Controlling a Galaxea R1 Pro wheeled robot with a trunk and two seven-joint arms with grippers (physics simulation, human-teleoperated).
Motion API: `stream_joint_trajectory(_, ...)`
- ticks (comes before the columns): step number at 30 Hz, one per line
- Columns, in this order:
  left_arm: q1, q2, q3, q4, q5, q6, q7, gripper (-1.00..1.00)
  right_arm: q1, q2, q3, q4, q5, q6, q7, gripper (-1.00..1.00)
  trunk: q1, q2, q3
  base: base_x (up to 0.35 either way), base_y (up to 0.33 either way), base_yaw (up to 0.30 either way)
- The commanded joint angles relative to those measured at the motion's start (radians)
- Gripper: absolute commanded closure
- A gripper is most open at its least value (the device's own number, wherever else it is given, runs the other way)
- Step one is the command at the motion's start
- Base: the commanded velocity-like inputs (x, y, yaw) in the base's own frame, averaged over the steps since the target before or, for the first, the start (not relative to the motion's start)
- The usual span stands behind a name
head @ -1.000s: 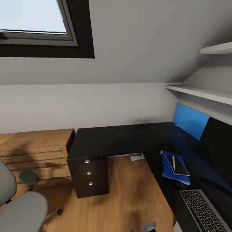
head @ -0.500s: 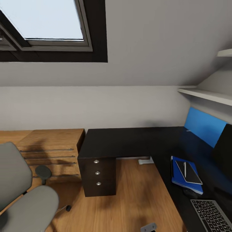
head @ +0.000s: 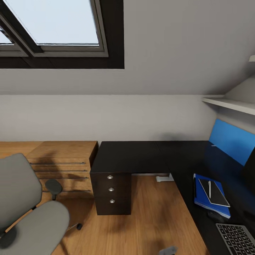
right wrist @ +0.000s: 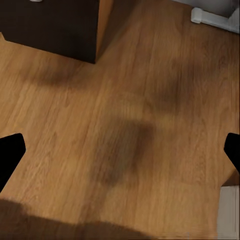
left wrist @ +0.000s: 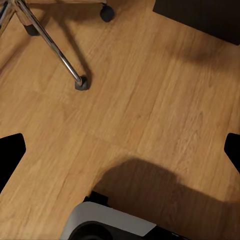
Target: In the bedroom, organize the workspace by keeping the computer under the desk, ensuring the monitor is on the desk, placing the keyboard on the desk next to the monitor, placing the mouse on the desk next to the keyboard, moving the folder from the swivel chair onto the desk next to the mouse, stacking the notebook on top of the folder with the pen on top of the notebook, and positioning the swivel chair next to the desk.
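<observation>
Skylight window (head: 53,24) up top with a dark frame, set into a sloped grey ceiling. Plain grey wall (head: 106,117) below that. There's a light-wood dresser (head: 65,166) with long thin handles sitting against the wall, and a white shelf (head: 232,104) off on the right side. Wood plank floor (head: 152,219) everywhere, with soft shadows across it. Small white fitting (head: 164,178) down where the floor meets the wall.
</observation>
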Motion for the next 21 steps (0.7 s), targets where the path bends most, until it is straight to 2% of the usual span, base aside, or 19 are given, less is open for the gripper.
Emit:
stream_joint_trajectory(1, -0.001, 0.000, 0.001, 0.001, 0.010, -0.002, -0.008, -1.00, -0.001, -0.009, 0.010, 0.005, -0.011, -0.003, -0.005, -1.00, 0.000, -0.001, -0.002, 0.000, 0.000, 0.009)
stream_joint_trajectory(2, -0.001, 0.000, 0.001, 0.001, 0.010, -0.002, -0.008, -1.00, -0.001, -0.031, 0.010, 0.012, -0.015, -0.003, -0.009, -1.00, 0.000, -0.001, -0.002, 0.000, 0.000, 0.006)
stream_joint_trajectory(6, -0.001, 0.001, 0.002, 0.001, 0.011, -0.002, -0.007, -1.00, 0.005, -0.073, 0.010, 0.021, -0.025, -0.003, -0.012, -1.00, 0.000, -0.001, -0.002, 0.000, 0.000, 0.003)
stream_joint_trajectory(7, -0.001, 0.001, 0.002, 0.000, 0.011, -0.002, -0.007, -1.00, 0.014, -0.092, 0.010, 0.022, -0.027, -0.004, -0.013, -1.00, 0.000, -0.001, -0.002, 0.000, 0.000, 0.002)
stream_joint_trajectory(11, -0.001, 0.002, 0.003, 0.000, 0.012, -0.004, -0.007, -1.00, 0.046, -0.121, 0.011, 0.024, -0.030, -0.005, -0.012, -1.00, 0.000, -0.001, -0.002, 0.000, 0.000, 0.000)
stream_joint_trajectory(17, -0.001, 0.003, 0.003, 0.001, 0.012, -0.004, -0.007, -1.00, 0.066, -0.127, 0.013, 0.025, -0.033, -0.008, -0.012, -1.00, 0.000, -0.001, -0.002, 0.000, 0.000, 0.000)
stream_joint_trajectory(21, -0.001, 0.003, 0.003, 0.001, 0.012, -0.004, -0.007, -1.00, 0.074, -0.115, 0.013, 0.025, -0.034, -0.011, -0.012, -1.00, 0.000, -0.001, -0.001, 0.000, 0.000, -0.013)
